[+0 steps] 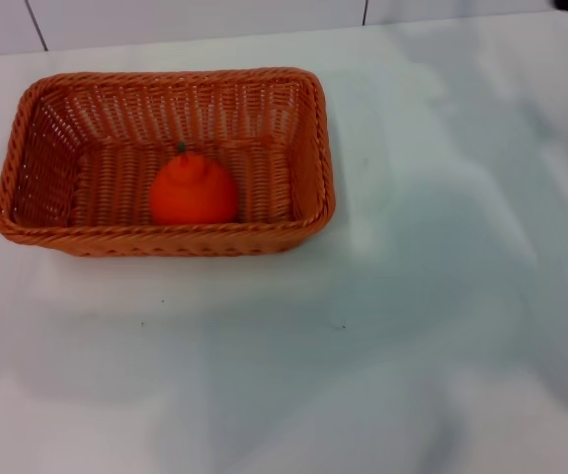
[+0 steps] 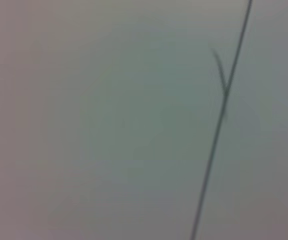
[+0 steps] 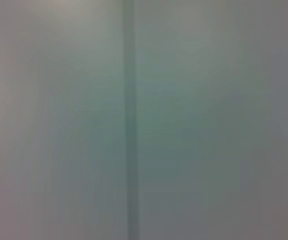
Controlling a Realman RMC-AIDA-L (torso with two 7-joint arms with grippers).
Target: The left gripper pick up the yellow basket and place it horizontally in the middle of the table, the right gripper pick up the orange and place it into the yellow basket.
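Basket (image 1: 165, 163), rectangular woven wicker, orange-brown, braided rim, on white worktop (image 1: 412, 296), left of centre; knobbly orange (image 1: 194, 191) inside. Head view only. Wrist views: blurred pale surface, dark line. Neither tool visible; state cannot be told.

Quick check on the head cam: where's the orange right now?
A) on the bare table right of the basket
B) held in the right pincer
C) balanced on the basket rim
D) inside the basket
D: in the head view the orange sits on the floor of the orange-brown basket, its woven walls all around it, and no pincer shows.
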